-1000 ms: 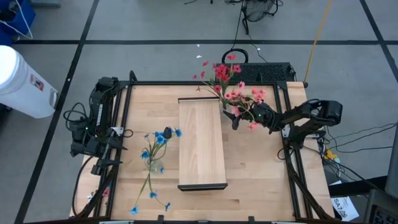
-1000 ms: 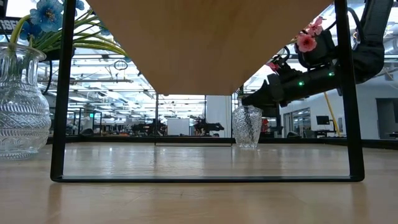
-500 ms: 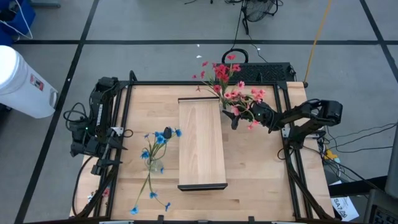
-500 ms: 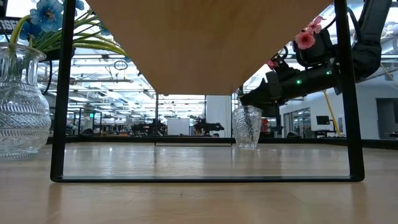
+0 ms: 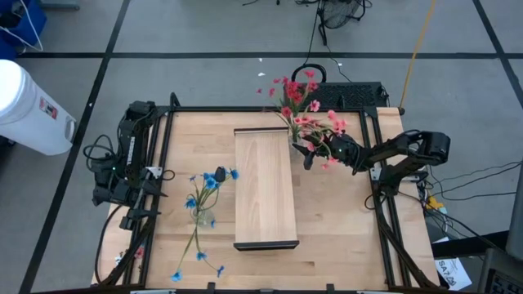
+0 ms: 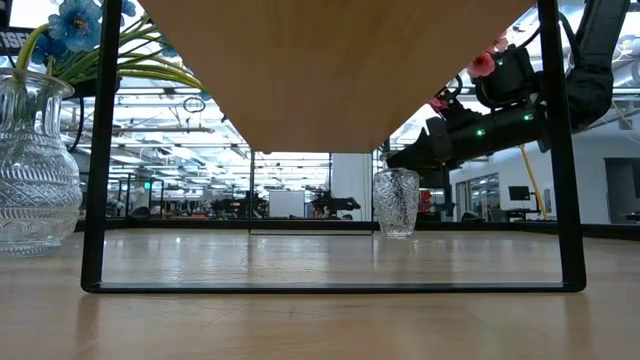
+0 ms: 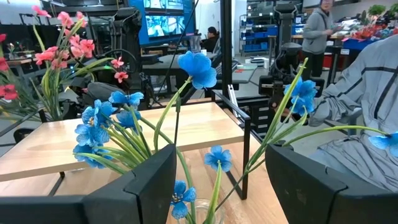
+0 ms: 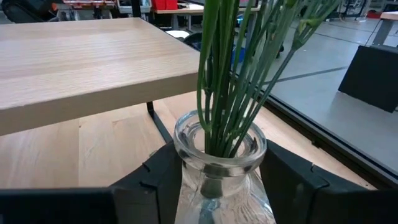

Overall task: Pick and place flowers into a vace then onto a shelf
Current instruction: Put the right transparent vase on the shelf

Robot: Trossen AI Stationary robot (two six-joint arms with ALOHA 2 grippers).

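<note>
Beside the shelf [image 5: 265,186], your right end effector [image 5: 307,154] straddles a glass vase [image 8: 219,167] of pink flowers [image 5: 309,114]; contact unclear. Left end effector [image 5: 157,204] is empty, short of the blue flowers [image 5: 202,194].

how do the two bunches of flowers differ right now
The red-pink flowers stand in a glass vase right of the shelf, with the right gripper around its neck. The blue flowers sit left of the shelf, ungripped. Both have thin green stems.
</note>
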